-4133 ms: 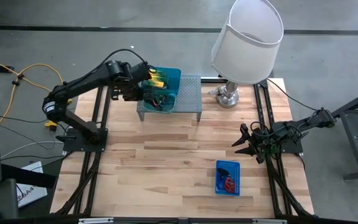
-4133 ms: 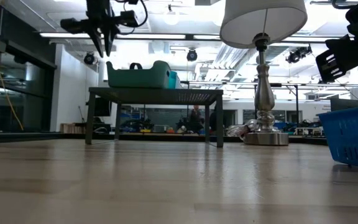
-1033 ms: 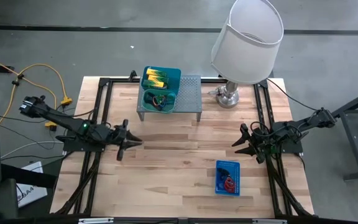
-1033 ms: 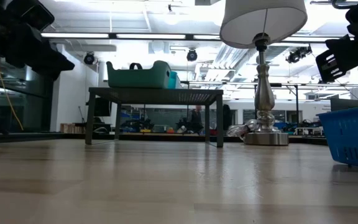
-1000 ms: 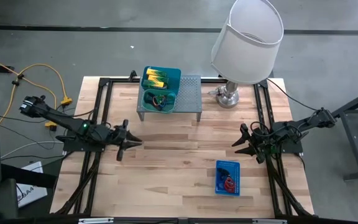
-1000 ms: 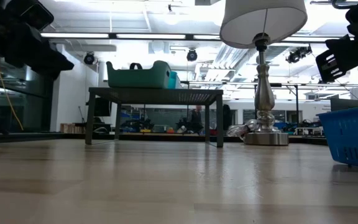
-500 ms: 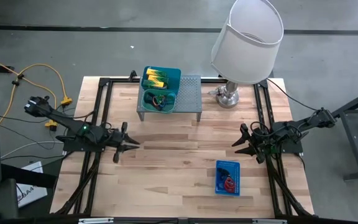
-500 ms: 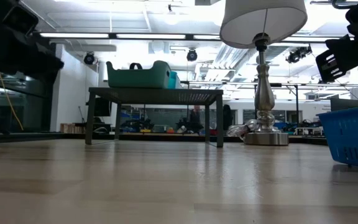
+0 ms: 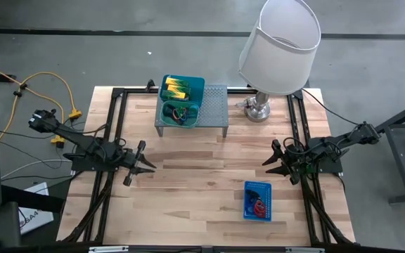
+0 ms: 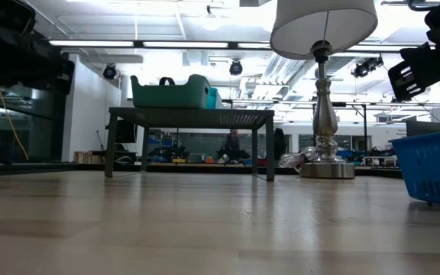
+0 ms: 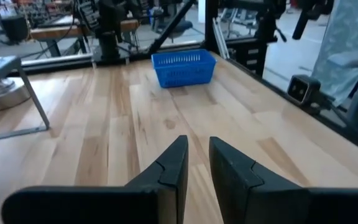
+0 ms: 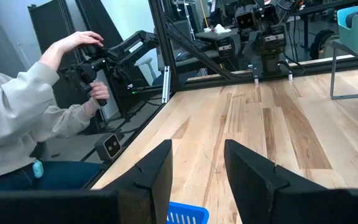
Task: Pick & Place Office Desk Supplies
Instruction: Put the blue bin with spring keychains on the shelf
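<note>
teal trays (image 9: 181, 102) show yellow-green blocks (image 9: 176, 89) only from above; both arms' fingers empty, parted

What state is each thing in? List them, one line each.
Left pincer: slightly parted, empty, low at the table's left edge.
Right pincer: open, empty, at the right edge.
Teal trays: on the riser shelf, holding supplies.
Blue basket: upright on the table, bands inside.
Lamp: upright.

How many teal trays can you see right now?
2: one teal tray holding yellow-green blocks, one teal tray holding band loops, side by side atop the grey riser shelf.
</note>
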`<action>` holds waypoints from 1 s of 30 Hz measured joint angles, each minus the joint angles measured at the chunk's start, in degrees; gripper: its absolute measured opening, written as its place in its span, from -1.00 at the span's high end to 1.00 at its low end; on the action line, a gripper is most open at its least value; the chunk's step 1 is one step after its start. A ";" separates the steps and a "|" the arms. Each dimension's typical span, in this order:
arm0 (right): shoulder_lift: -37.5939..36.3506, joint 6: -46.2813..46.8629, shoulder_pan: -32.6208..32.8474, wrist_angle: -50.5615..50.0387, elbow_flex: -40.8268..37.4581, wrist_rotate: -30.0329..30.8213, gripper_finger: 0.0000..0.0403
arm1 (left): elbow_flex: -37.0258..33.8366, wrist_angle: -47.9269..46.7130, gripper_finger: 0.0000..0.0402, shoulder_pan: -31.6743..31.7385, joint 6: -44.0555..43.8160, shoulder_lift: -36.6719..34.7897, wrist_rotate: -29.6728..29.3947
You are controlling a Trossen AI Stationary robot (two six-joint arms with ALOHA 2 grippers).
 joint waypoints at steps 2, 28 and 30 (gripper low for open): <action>0.01 0.00 0.01 0.00 0.00 0.00 0.33 | -0.02 -0.77 0.70 0.00 -0.36 -0.19 -0.02; -0.01 0.00 -0.01 -0.02 -0.01 0.00 0.33 | -0.13 -7.82 0.70 0.07 1.99 -5.46 -0.22; 0.00 0.00 0.00 -0.01 0.00 0.00 0.33 | -0.13 -7.82 0.70 0.07 2.22 -5.46 -0.32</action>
